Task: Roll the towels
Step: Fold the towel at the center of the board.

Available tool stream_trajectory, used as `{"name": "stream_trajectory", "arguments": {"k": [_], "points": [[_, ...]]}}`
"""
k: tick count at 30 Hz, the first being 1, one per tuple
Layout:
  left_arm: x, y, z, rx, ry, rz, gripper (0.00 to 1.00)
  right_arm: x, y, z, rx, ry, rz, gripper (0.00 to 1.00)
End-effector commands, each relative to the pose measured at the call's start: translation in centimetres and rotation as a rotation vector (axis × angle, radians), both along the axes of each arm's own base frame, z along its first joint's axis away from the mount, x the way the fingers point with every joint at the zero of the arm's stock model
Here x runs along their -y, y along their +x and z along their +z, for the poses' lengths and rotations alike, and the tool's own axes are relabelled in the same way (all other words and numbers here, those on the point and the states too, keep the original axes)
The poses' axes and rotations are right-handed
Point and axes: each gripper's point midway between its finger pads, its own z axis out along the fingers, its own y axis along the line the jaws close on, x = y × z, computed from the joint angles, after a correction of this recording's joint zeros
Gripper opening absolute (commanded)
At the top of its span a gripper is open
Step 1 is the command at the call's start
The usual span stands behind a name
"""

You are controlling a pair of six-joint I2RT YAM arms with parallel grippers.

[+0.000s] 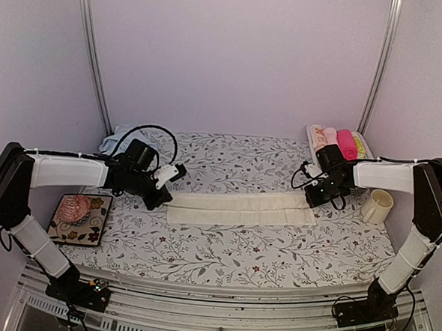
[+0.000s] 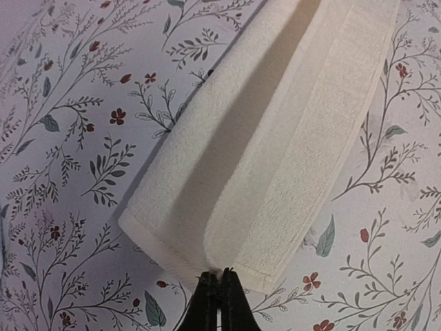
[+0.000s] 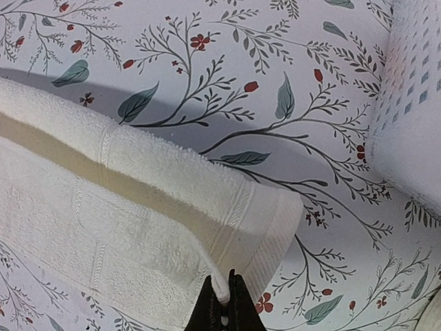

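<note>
The cream towel [image 1: 241, 209] lies stretched left to right across the flowered table, folded lengthwise into a long strip. My left gripper [image 1: 159, 199] is at its left end. In the left wrist view the left gripper [image 2: 222, 274] is shut on the towel's [image 2: 275, 138] end at the fold. My right gripper [image 1: 314, 204] is at the right end. The right wrist view has the right gripper [image 3: 229, 284] shut on the raised top layer of the towel [image 3: 103, 207]. A pale blue towel [image 1: 117, 138] lies bunched at the back left, partly hidden behind the left arm.
A white perforated basket [image 1: 360, 136] [image 3: 413, 103] at the back right holds several rolled cloths, close behind the right gripper. A cream mug [image 1: 377, 206] stands to the right. A pink knitted lump [image 1: 76, 208] sits on a floral tray [image 1: 89, 235] at the front left.
</note>
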Motion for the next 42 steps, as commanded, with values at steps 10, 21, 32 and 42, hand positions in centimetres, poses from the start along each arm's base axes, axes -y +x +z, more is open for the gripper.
{"name": "stream_trajectory", "arguments": {"k": [10,21,32,42], "points": [[0.3,-1.2,-0.1,-0.027,-0.003,-0.013,0.00,-0.2,-1.2,0.3,-0.003,0.002,0.006,0.02],[-0.3,-0.7,0.5,0.010,0.017,0.019,0.00,0.4,-1.1,1.6,0.043,-0.011,-0.016,0.02],[-0.2,-1.7,0.5,-0.014,-0.001,0.001,0.00,0.6,-1.8,0.8,0.019,-0.018,-0.016,0.02],[0.8,-2.5,-0.9,-0.062,0.001,-0.023,0.00,0.4,-2.0,0.2,-0.001,-0.013,-0.004,0.02]]}}
